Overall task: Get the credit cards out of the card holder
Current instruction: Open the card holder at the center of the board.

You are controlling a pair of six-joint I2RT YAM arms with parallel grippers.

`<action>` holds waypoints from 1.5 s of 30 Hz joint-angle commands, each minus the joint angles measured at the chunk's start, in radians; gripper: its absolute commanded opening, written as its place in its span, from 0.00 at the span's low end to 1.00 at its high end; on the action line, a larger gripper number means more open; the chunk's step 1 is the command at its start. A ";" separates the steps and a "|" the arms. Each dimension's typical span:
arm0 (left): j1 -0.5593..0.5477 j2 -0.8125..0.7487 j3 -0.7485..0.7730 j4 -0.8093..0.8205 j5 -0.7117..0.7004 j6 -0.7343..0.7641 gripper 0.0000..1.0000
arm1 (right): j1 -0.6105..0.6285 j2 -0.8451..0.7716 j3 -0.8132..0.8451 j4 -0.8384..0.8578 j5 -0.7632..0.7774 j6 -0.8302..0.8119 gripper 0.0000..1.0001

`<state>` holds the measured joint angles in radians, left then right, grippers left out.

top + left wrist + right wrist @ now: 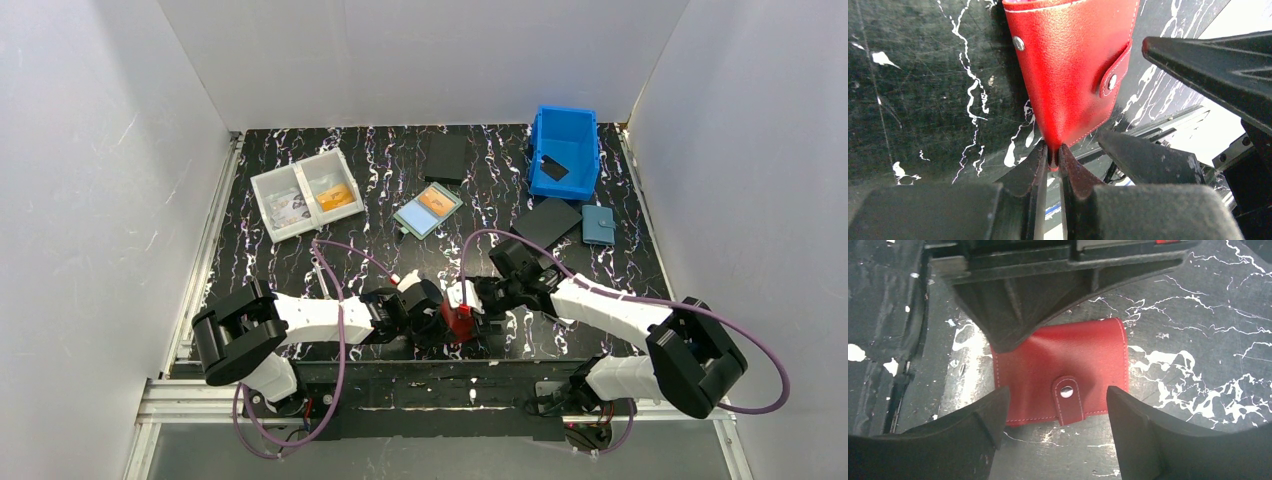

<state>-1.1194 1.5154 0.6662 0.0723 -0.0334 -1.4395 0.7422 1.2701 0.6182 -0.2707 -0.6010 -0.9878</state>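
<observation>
I see the holder (458, 320) closed, tab (1067, 401) snapped, at the near edge of the table (380, 170), between both arms. Left gripper (1052, 152): fingers together, clamped on one edge of the holder. Right gripper (1057, 402): fingers apart, one either side of the tab, not gripping.

Left arm (300, 318) and right arm (610, 308): white link shells, black joint housings. A purple cable (340, 372) loops along each. Left gripper (1050, 155) and right gripper (1057, 407): matte black, wedge-shaped fingers, tapered to narrow tips.
</observation>
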 commanded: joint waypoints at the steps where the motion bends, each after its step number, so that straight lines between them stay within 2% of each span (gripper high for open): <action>1: -0.018 0.008 0.030 -0.008 -0.024 0.010 0.00 | 0.014 0.018 -0.015 0.076 0.028 0.033 0.77; 12: -0.030 0.005 0.020 0.001 -0.021 0.013 0.00 | 0.019 0.078 0.007 0.058 0.051 0.032 0.58; 23: -0.033 -0.013 -0.008 0.041 -0.014 0.009 0.00 | 0.020 0.085 0.011 0.053 0.085 0.028 0.27; 30: -0.033 -0.003 -0.060 0.086 -0.025 -0.022 0.00 | 0.019 0.060 0.028 -0.009 0.046 -0.002 0.08; 38: -0.027 -0.049 -0.133 0.090 -0.080 -0.033 0.00 | -0.062 0.002 0.048 -0.114 -0.027 -0.068 0.03; 45: 0.025 -0.047 -0.140 0.089 -0.052 0.045 0.00 | -0.163 -0.018 0.054 -0.179 -0.027 -0.108 0.03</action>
<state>-1.1305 1.4887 0.5480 0.2081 -0.0628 -1.4528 0.6281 1.2793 0.6346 -0.3847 -0.6136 -1.0538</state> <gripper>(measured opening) 0.093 0.093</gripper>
